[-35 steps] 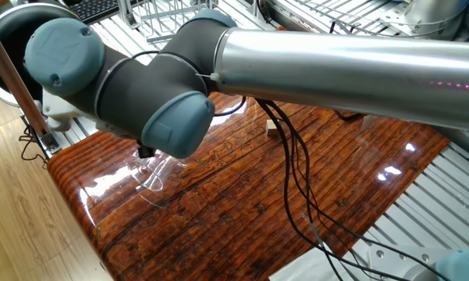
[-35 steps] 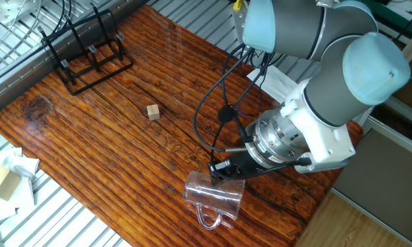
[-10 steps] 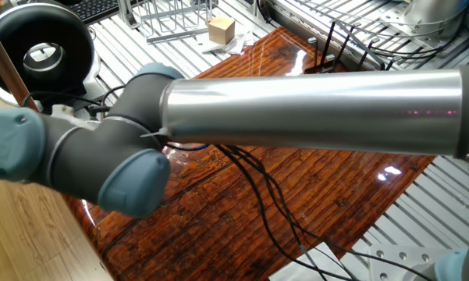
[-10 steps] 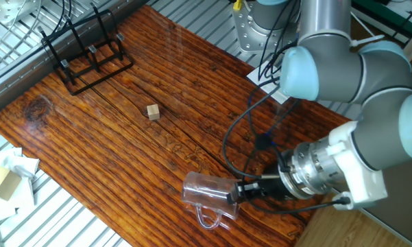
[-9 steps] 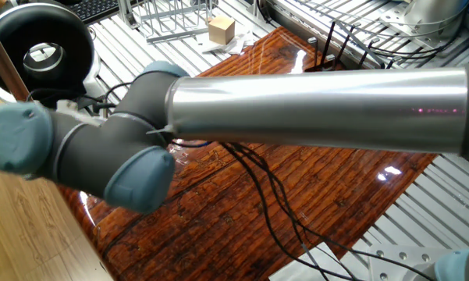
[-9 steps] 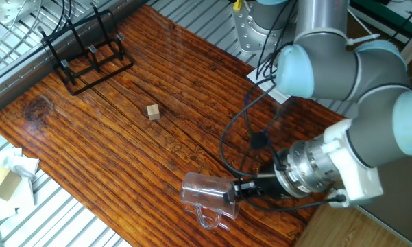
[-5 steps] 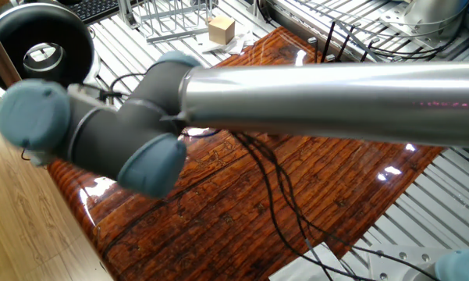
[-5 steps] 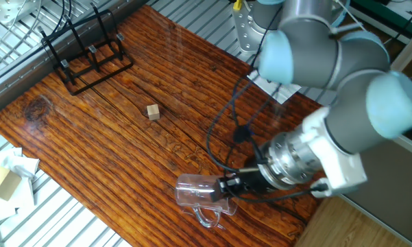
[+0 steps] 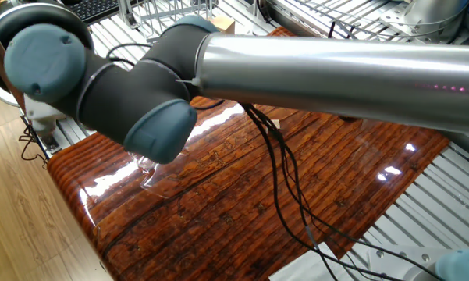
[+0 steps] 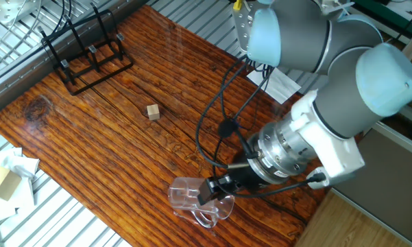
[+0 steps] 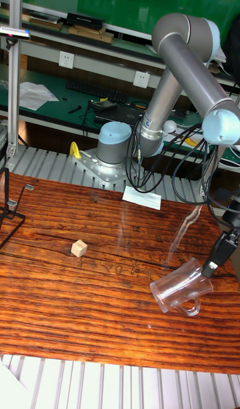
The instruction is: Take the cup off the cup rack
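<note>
The pincer [image 10: 210, 190] grips the rim of the clear cup [image 10: 188, 197], which is held tilted on its side in the air above the wooden bench [image 10: 89, 137], handle [image 10: 207, 219] clear of the wood. In the tall fixed view the cup [image 11: 179, 289] slants down and away from the dark fingers [image 11: 215, 257]. The black cup rack [image 10: 86, 51] stands well apart at the far corner, a small wooden cube [image 10: 152, 112] between them.
</note>
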{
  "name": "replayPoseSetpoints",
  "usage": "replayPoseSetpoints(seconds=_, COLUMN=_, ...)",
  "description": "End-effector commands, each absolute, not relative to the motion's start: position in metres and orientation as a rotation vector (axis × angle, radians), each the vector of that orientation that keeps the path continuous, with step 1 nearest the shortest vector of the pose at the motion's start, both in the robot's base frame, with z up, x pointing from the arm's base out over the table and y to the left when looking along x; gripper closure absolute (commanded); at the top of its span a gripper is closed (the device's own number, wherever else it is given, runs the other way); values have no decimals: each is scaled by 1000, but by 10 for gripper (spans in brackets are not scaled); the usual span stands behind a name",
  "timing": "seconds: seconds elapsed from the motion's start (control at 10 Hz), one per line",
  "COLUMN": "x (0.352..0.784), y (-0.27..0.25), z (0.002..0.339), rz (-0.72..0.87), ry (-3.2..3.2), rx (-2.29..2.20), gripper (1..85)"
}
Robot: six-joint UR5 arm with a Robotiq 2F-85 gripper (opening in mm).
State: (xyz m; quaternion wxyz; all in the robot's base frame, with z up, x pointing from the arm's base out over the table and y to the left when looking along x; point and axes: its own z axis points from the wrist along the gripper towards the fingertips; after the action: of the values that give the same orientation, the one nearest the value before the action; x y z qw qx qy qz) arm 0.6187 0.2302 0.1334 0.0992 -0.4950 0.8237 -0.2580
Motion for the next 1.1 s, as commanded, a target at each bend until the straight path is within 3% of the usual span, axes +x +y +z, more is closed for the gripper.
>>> replayPoseSetpoints(seconds=0.0, x=630, y=224, z=136, rz=-770, ry=2385, rx=-1494, gripper=417)
replayPoseSetpoints(seconds=0.3, x=638, y=215, z=119, rz=-790, ry=2355, rx=-1493, gripper=413)
replayPoseSetpoints(seconds=1.0, x=643, y=213, z=126, rz=-749, ry=2321, rx=-1508, gripper=410)
